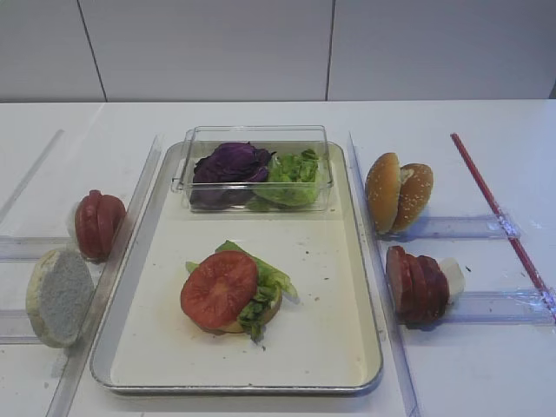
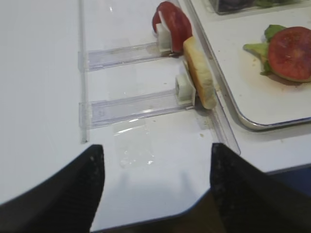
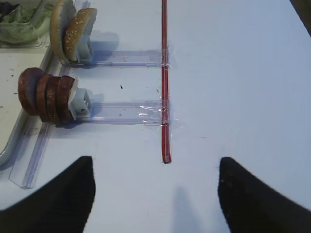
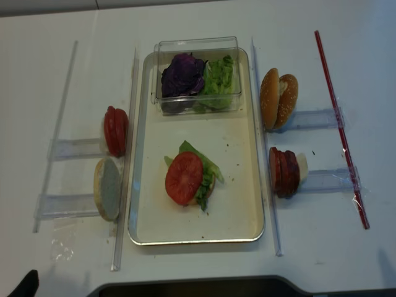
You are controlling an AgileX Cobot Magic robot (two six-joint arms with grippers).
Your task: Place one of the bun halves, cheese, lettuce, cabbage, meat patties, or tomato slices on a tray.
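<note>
Both my end effectors, left (image 2: 154, 187) and right (image 3: 155, 194), hover released over the worktop. Patties (image 1: 417, 282) stand on edge right of the tray (image 1: 347, 261); firm but slick, I'd pinch one across its faces.

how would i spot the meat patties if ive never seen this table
Start at the tray and look off its right edge. Two racks stand there: the far one holds sesame bun halves, the near one the meat patties. They are thick, dark maroon-brown discs on edge, duller than the tomato slices on the left.
</note>
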